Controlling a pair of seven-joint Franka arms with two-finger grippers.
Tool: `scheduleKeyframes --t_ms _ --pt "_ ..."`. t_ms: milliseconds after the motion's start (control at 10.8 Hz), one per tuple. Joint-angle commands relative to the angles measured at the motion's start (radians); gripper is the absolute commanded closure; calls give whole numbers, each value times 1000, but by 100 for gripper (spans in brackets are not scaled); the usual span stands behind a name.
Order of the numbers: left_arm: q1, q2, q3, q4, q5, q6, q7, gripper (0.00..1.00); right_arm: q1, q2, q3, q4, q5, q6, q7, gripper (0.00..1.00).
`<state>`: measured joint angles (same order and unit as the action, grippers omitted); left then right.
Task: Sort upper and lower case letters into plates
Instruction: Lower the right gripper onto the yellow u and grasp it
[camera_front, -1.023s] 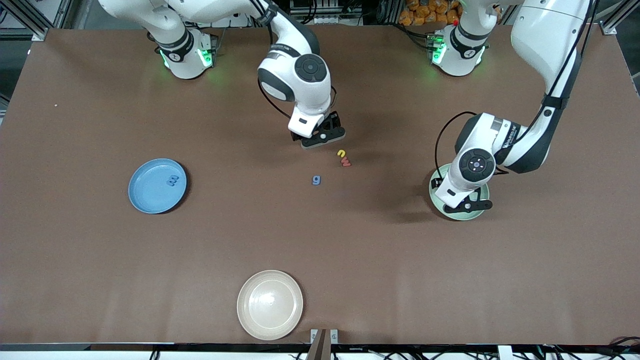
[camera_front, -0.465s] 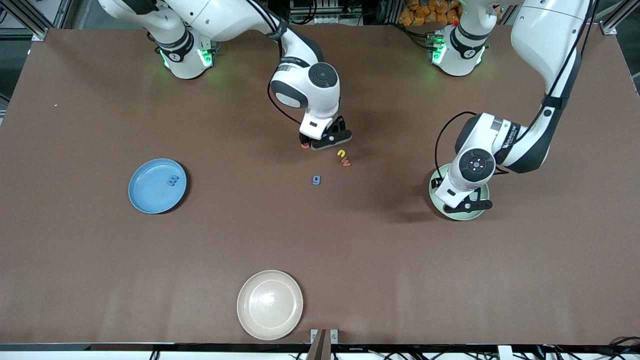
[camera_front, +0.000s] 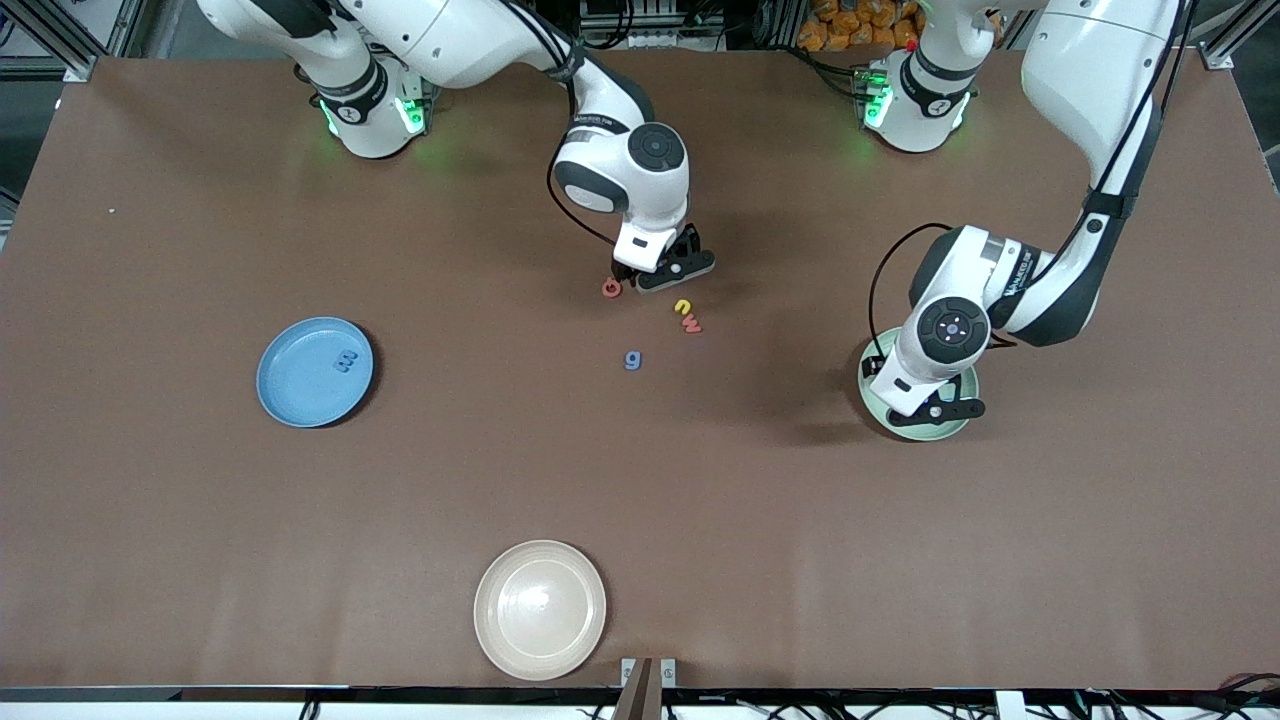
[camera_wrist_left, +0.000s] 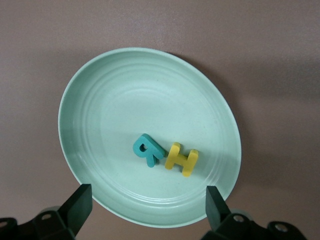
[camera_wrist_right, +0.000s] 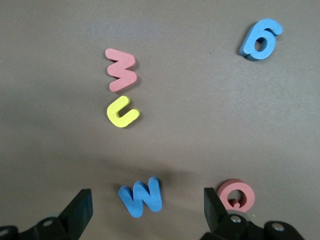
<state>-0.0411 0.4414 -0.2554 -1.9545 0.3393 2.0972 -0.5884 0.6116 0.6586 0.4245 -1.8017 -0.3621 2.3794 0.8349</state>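
The blue W (camera_wrist_right: 141, 196) is lying flat on the table between the spread fingers of your right gripper (camera_front: 668, 272), nearer one finger than the other, with the red Q (camera_wrist_right: 236, 195) sitting just beside the other finger (camera_wrist_right: 214, 207). In the right wrist view the W's long axis is running roughly across the gap from finger to finger and slightly tilted, so I judge a straight descent would close on its ends; you are looking at a small shift toward the W first, so the Q is not getting caught. The yellow u (camera_front: 683, 306) and red w (camera_front: 690, 324) are lying close together a little nearer the front camera, and the blue g (camera_front: 632, 360) nearer still. The right arm is by far the nearer arm to this cluster.

Your left gripper (camera_front: 938, 410) is hovering wide open over the mint plate (camera_wrist_left: 90, 100), which is holding a teal R (camera_wrist_left: 148, 150) and a yellow H (camera_wrist_left: 181, 159) side by side. The blue plate (camera_front: 290, 385), toward the right arm's end, is holding one blue letter (camera_front: 345, 361).
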Motion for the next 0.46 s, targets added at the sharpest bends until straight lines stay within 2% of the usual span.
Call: scheduleKeyframes --t_ms 0,372 --pt "0 -18 -4 -18 17 10 -25 0 2 10 2 8 -26 4 -20 3" --pt "0 -18 -4 -18 17 10 -25 0 -24 1 2 7 -23 -12 -90 5"
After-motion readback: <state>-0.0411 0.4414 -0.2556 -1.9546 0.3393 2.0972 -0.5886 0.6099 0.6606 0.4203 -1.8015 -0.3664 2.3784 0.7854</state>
